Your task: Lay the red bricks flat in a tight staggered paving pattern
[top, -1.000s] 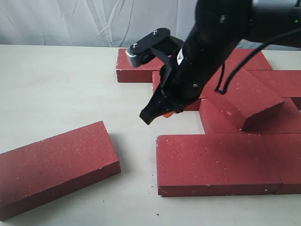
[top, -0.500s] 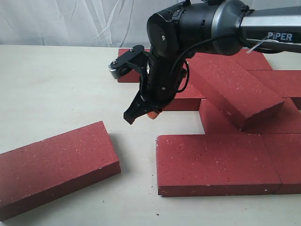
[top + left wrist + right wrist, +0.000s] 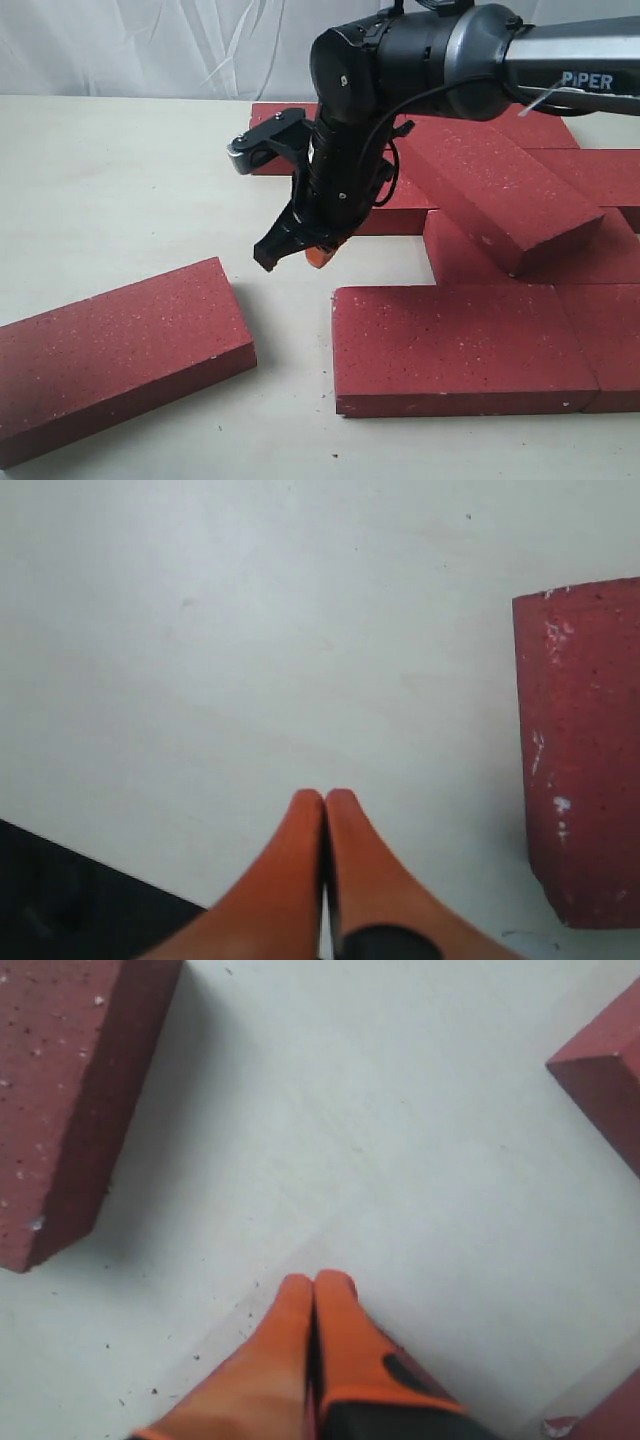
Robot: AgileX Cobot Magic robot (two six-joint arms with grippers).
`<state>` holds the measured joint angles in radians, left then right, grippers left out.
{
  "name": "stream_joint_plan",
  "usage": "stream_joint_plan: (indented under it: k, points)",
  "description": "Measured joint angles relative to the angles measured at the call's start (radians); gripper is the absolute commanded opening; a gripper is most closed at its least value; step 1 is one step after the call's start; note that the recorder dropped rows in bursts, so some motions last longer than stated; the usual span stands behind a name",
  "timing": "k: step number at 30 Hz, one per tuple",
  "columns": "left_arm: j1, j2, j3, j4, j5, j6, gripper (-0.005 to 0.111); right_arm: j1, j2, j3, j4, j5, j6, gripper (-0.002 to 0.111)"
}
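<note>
**(a) Exterior view.** Shows the right arm (image 3: pixel 450 60) entering from the upper right edge, black, forearm near level and wrist bent steeply downward over the table (image 3: pixel 120 180). Ends in the right gripper (image 3: pixel 290 252), slanted down and toward the left of the view, hanging well above bare tabletop. Sits over the gap between the loose brick (image 3: pixel 120 350) and the front brick (image 3: pixel 460 345), touching neither. Bears the wrist camera (image 3: pixel 262 148) on the side turned toward the back of the table.

**(b) Right wrist view.** Shows the jaws pressed together, the two orange fingertips (image 3: pixel 295 1305) meeting along a thin dark seam with nothing clamped between them. Looks down on pale tabletop, with brick ends (image 3: pixel 60 1100) off to both sides, apart from the tips.

**(c) Left wrist view.** Shows the left gripper (image 3: pixel 324 796) likewise closed and empty, orange pads (image 3: pixel 360 860) flush against each other above bare table. Includes one brick end to one side, apart from the tips.

**(d) Position of the red bricks (image 3: pixel 600 170).** Shows most of them gathered at the right and back of the exterior view, laid flat in offset rows with edges close together. Shows the tilted brick (image 3: pixel 500 190) resting slantwise on top of the middle row rather than flat on the table. Shows the loose brick alone at the near left, flat, skewed to the rows, well apart from the group.
</note>
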<state>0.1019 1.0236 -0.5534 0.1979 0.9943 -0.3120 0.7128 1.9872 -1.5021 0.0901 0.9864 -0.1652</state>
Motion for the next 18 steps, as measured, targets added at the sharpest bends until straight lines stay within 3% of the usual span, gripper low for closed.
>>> stream_joint_plan:
  k: [13,18]
  points:
    - [0.005,0.054,0.006,-0.12,0.015,0.099,0.0,0.0,0.0,0.0,0.052,-0.018,0.003,-0.001]
    - [0.005,0.173,0.006,-0.204,-0.097,0.11,0.0,0.024,0.019,0.0,0.071,-0.132,0.001,-0.001]
